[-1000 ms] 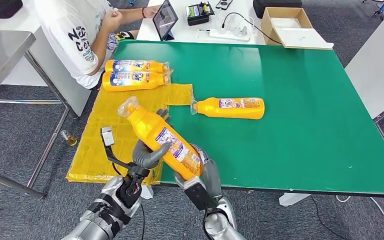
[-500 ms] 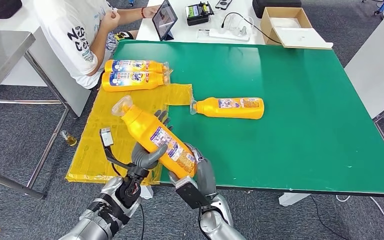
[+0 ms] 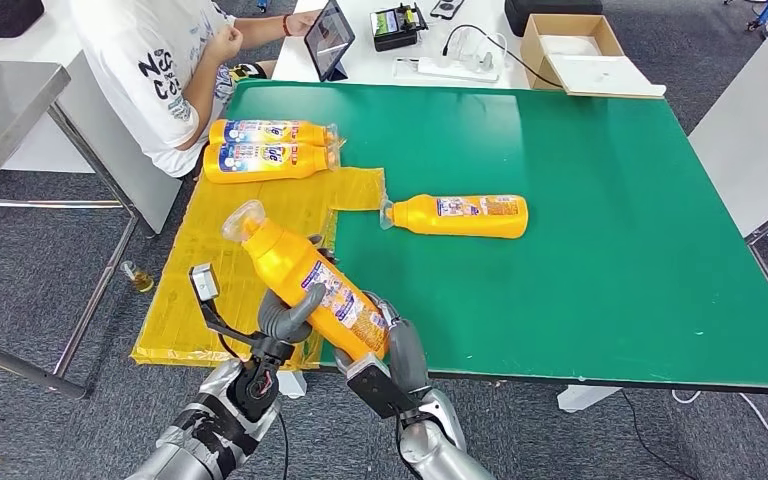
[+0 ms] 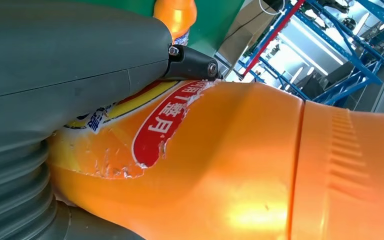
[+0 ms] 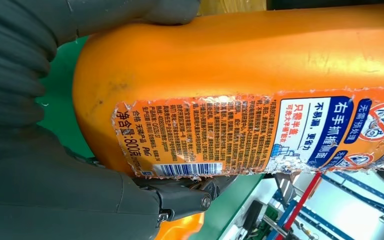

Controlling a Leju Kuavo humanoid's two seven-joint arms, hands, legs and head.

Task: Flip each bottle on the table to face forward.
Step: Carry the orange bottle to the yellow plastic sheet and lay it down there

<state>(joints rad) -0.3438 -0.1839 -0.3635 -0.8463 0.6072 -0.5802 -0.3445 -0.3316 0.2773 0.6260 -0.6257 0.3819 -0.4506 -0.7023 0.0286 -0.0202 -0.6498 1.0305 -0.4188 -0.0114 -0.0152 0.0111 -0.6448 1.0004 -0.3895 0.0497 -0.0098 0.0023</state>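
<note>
1. Four orange bottles are visible in the head view, all the same kind, with clear caps and printed labels
2. One is the held bottle (image 3: 305,280), lifted above the near-left corner of the green table (image 3: 600,250) and tilted, its cap pointing toward 10 o'clock and its base toward 4 o'clock
3. The left hand (image 3: 288,312) grips the middle of this bottle, thumb wrapped over the label; the right hand (image 3: 392,340) is clamped around its base. Both hands hold the same bottle
4. In the right wrist view the label side with small print and a barcode faces the camera; the grey fingers are plainly in view at the left
5. In the left wrist view a torn red and yellow label edge shows beside the thick grey finger; the rest of the label is covered
6. The lone bottle (image 3: 460,215) lies on its side on the green surface at 2 o'clock from the held one, well apart from it, cap pointing left
7. The paired bottles (image 3: 270,148) lie side by side, touching, on a yellow sheet (image 3: 210,270) at 11 o'clock, caps pointing right
8. One seated person (image 3: 160,70) is at the far-left table corner, cut off by the picture's top edge
9. Their label print is too small to read from the head view
</note>
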